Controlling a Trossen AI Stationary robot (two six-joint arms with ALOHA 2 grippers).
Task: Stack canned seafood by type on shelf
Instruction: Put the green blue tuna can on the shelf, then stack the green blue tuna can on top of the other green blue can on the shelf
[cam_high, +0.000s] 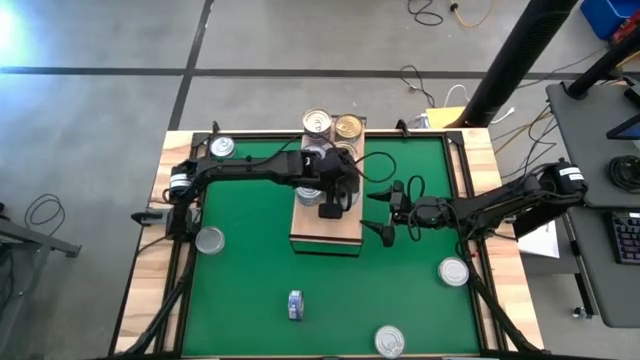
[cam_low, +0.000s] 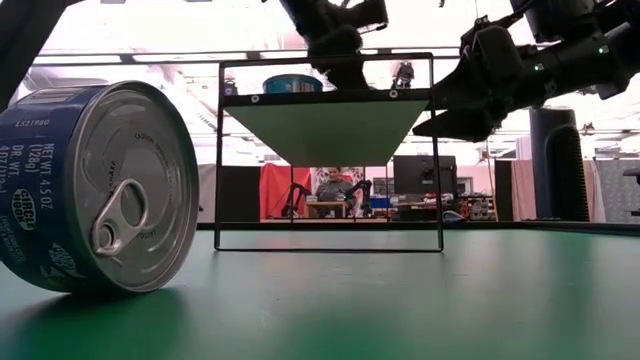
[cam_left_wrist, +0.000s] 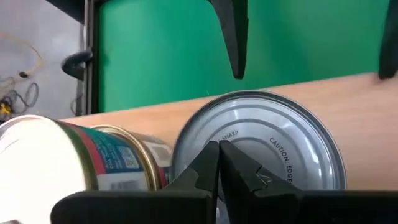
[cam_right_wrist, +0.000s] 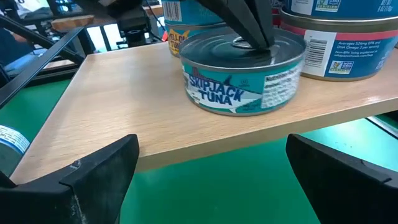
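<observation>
The shelf (cam_high: 326, 228) is a light-wood board standing mid-table. Several canned seafood tins crowd its far end, among them a silver-topped tin (cam_high: 318, 122) and a gold-topped tin (cam_high: 348, 126). A silver-topped tin labelled skipjack tuna (cam_right_wrist: 239, 74) rests flat on the board. My left gripper (cam_left_wrist: 219, 155) is shut, with its tips over that tin's lid (cam_left_wrist: 267, 137). My right gripper (cam_high: 383, 213) hangs open beside the shelf's right edge (cam_right_wrist: 205, 146), with nothing between its fingers. My left gripper's shut fingertips (cam_right_wrist: 256, 34) come slanting down from above onto the middle of the tuna tin's lid (cam_right_wrist: 239, 45), near the pull tab. Whether they touch the lid or stand just above it, I cannot tell. The tin sits flat on the shelf.
Loose tins lie on the green mat: far left (cam_high: 222, 147), left (cam_high: 211, 240), right (cam_high: 454, 271), near edge (cam_high: 389, 341). A blue tin (cam_high: 295, 305) lies on its side near the front, large in the low view (cam_low: 100, 190). The mat between them is free.
</observation>
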